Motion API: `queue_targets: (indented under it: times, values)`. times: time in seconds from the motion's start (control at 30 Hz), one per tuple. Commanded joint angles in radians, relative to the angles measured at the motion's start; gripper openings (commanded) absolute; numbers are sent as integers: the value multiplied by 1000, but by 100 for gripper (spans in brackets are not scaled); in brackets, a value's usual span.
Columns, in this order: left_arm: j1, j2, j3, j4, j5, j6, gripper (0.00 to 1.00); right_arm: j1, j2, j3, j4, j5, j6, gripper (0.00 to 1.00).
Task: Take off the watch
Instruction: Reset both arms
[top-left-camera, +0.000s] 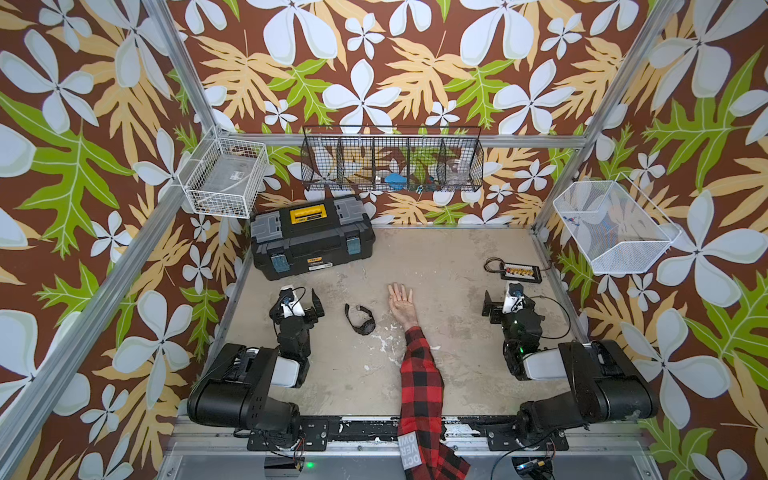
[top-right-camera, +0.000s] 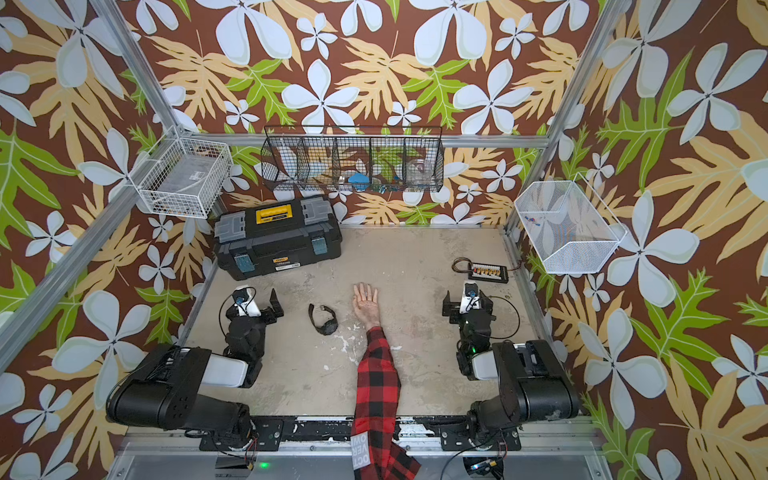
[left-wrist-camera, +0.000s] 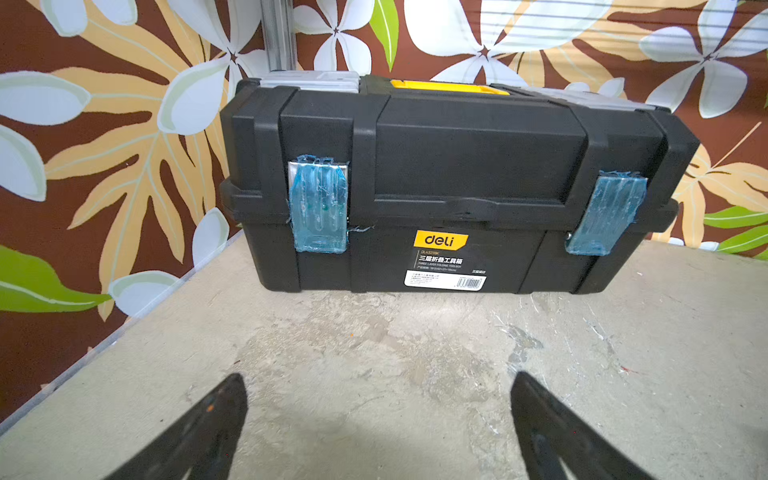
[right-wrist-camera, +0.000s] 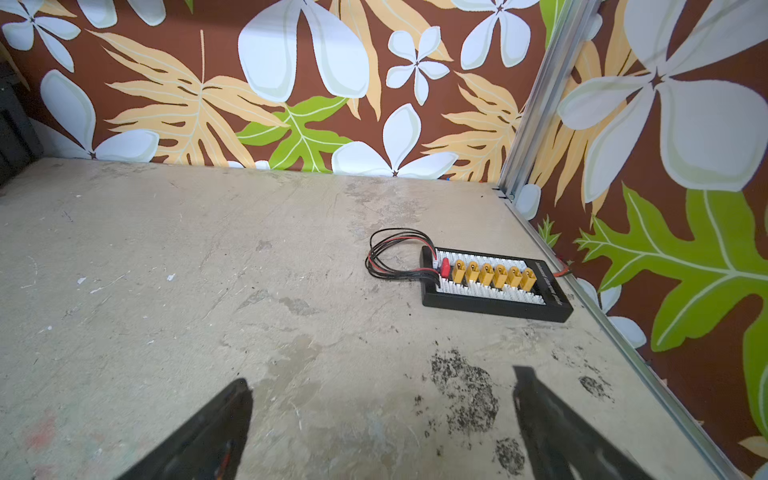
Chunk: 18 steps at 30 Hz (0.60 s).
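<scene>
Top views both show the watch (top-left-camera: 360, 319) lying loose on the table (top-left-camera: 457, 374), just beside the person's hand (top-left-camera: 401, 300) on the left arm's side and not touching it. Whether its buckle is undone is too small to tell. The hand rests palm up, its wrist bare above the plaid sleeve (top-left-camera: 419, 374), so I judge the removal done. At most, parking the arms is left.

The left gripper (left-wrist-camera: 378, 376) is spread wide and empty, near the hand with the watch between them. The right gripper (right-wrist-camera: 382, 374) is likewise spread and empty, well apart from the hand on its other side. Any next move calls mainly for keeping clear of skin.

Bare tabletop surrounds the hand. The toolbox (top-left-camera: 311, 237) stands beyond the hand by the back wall, and the charging board (right-wrist-camera: 494, 282) lies beyond the hand near the right-side frame edge.
</scene>
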<state>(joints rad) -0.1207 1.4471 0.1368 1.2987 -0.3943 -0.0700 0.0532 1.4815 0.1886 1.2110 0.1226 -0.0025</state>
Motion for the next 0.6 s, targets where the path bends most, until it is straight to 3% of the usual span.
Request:
queue_targets:
  times: [0.0,0.57]
  values:
    - [2,4,0,28,15,2,100,2,-1,2,29,-18,13,100]
    - [2,9,6,17,16,-1,100,2,0,4,26,-19,13,100]
